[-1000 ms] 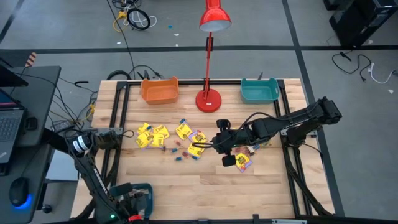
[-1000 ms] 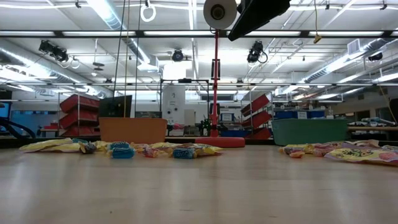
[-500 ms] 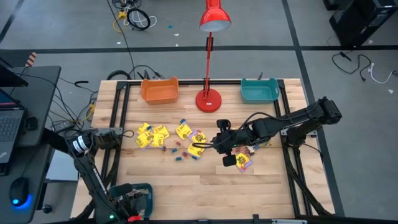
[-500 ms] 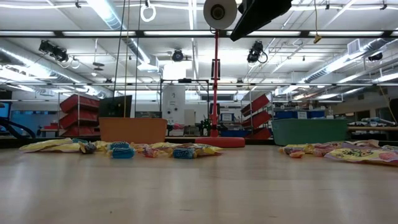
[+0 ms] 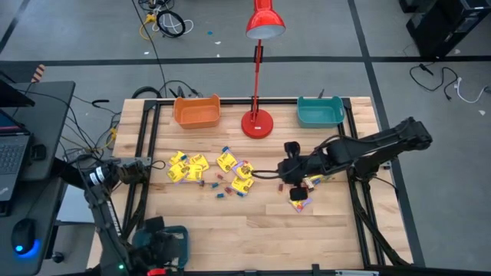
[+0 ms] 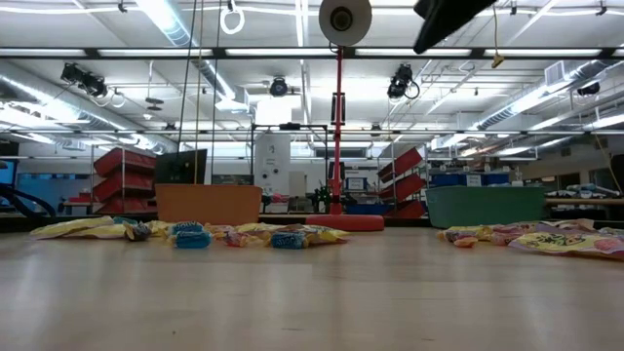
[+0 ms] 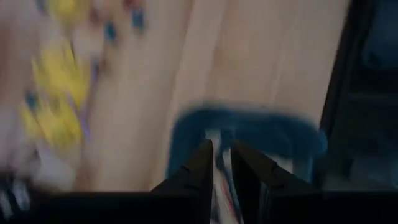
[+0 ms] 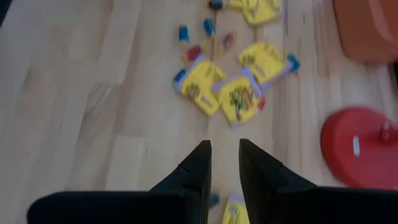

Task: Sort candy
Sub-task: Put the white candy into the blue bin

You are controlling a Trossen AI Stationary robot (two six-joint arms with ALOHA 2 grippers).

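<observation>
The candy lies loose on the wooden table: yellow packets and tiny red, blue and brown pieces (image 5: 207, 170) at centre left, also in the right wrist view (image 8: 230, 93). More packets (image 5: 299, 201) lie under my right arm. My right gripper (image 5: 282, 174) (image 8: 224, 146) hovers above the table just right of the main pile, its fingers a little apart with bare wood between them. My left gripper (image 5: 157, 244) (image 7: 222, 149) hangs over a blue bin (image 7: 249, 134) at the near left corner, its fingers slightly apart; pale pieces in the bin show through the gap.
An orange bin (image 5: 196, 112) and a teal bin (image 5: 320, 112) stand at the far edge, with a red lamp's base (image 5: 258, 123) between them. Black frame rails run along the table's sides. Bare wood lies along the near edge.
My left gripper has risen above the blue bin and tipped. My right gripper has drawn back toward the table's right edge and a little up, away from the main pile. The candy on the table has not moved.
</observation>
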